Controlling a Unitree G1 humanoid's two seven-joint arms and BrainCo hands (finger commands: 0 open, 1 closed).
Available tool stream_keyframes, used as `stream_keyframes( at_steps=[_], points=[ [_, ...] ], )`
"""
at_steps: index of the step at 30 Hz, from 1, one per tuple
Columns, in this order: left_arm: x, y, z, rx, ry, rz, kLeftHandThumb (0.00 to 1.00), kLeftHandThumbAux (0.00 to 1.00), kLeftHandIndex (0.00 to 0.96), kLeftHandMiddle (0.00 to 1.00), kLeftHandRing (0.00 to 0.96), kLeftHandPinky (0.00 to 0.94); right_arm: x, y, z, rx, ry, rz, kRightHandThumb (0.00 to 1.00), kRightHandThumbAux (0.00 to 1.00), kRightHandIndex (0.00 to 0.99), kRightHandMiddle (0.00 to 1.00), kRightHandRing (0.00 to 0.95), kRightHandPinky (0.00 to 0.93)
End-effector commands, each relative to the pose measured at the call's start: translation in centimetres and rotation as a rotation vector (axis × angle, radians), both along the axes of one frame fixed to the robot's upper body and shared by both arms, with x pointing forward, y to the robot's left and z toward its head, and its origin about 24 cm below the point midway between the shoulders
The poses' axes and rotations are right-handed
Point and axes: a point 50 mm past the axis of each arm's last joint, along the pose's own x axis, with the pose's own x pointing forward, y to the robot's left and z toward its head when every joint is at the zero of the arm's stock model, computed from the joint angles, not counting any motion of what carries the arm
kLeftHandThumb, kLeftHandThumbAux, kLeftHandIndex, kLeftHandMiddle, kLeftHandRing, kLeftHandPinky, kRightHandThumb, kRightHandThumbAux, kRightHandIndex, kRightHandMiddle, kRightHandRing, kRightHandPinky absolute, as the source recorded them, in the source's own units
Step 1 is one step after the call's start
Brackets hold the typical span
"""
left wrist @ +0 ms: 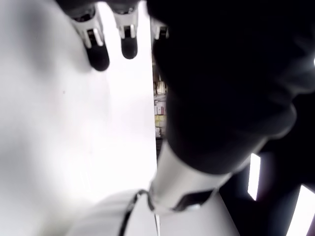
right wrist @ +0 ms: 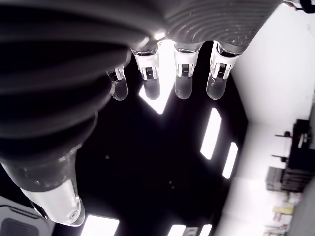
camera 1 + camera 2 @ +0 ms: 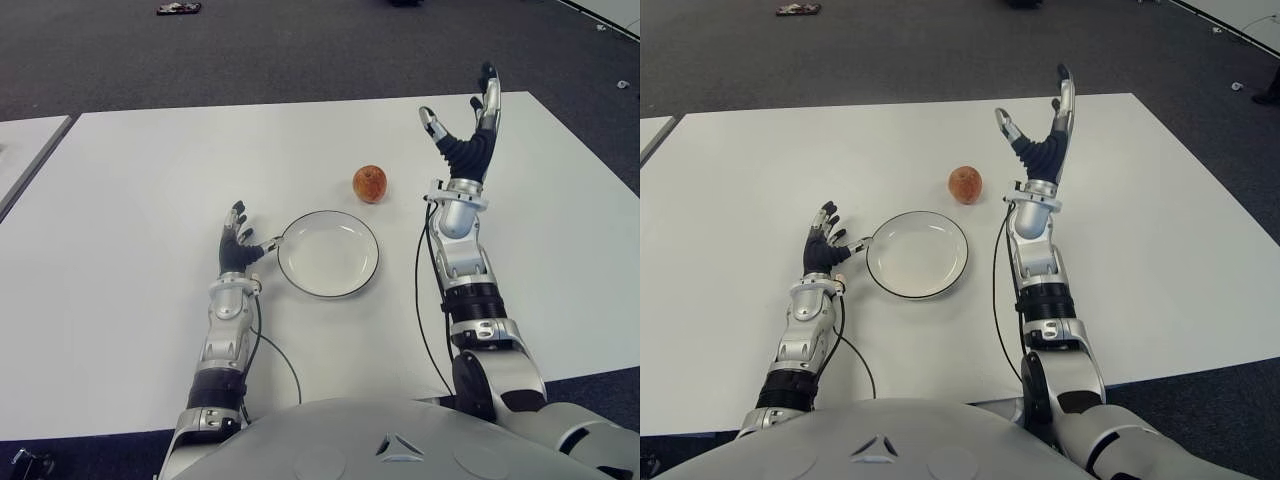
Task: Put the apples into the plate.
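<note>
Sitting mid-bench, apple (image 3: 370, 183) lies just beyond the empty plate (image 3: 328, 253), apart from it; right hand (image 3: 465, 125) raised, fingers spread, holding nothing; left hand (image 3: 237, 245) spread beside the plate's left rim

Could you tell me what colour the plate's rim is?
Black, around a white plate; clearest in the left eye view.
</note>
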Motion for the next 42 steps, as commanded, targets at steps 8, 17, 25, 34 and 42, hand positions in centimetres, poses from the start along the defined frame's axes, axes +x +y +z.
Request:
stream_keyframes(
  at_steps=[8, 17, 25, 34, 42],
  points=[
    [0.0, 0.0, -0.6, -0.003, 0.018, 0.016, 0.000, 0.503, 0.000, 0.000, 0.000, 0.000, 2.6, 1.7, 5.7, -0.077, -0.091, 0.077, 0.215, 0.672, 0.015, 0.034, 0.016, 0.009],
    [0.0, -0.1, -0.6, 0.000, 0.022, 0.022, 0.000, 0.507, 0.000, 0.000, 0.000, 0.000, 5.8, 3.1, 7.2, -0.208, -0.052, 0.168, 0.234, 0.615, 0.007, 0.008, 0.000, 0.000],
    [-0.1, -0.1, -0.8, 0.008, 0.023, 0.026, 0.000, 0.499, 0.000, 0.000, 0.000, 0.000, 7.4, 4.3, 6.9, -0.383, -0.015, 0.075, 0.198, 0.589, 0.008, 0.001, 0.000, 0.001],
    [-0.3, -0.1, -0.9, 0.007, 0.015, 0.016, 0.000, 0.510, 0.000, 0.000, 0.000, 0.000, 8.8, 5.6, 6.4, -0.648, 0.076, -0.026, 0.109, 0.530, 0.000, 0.000, 0.000, 0.040],
    [-0.2, -0.2, -1.0, 0.005, 0.010, 0.014, 0.000, 0.511, 0.000, 0.000, 0.000, 0.000, 8.9, 6.5, 3.8, -0.794, 0.195, -0.014, 0.050, 0.454, 0.000, 0.000, 0.000, 0.012]
  ],
)
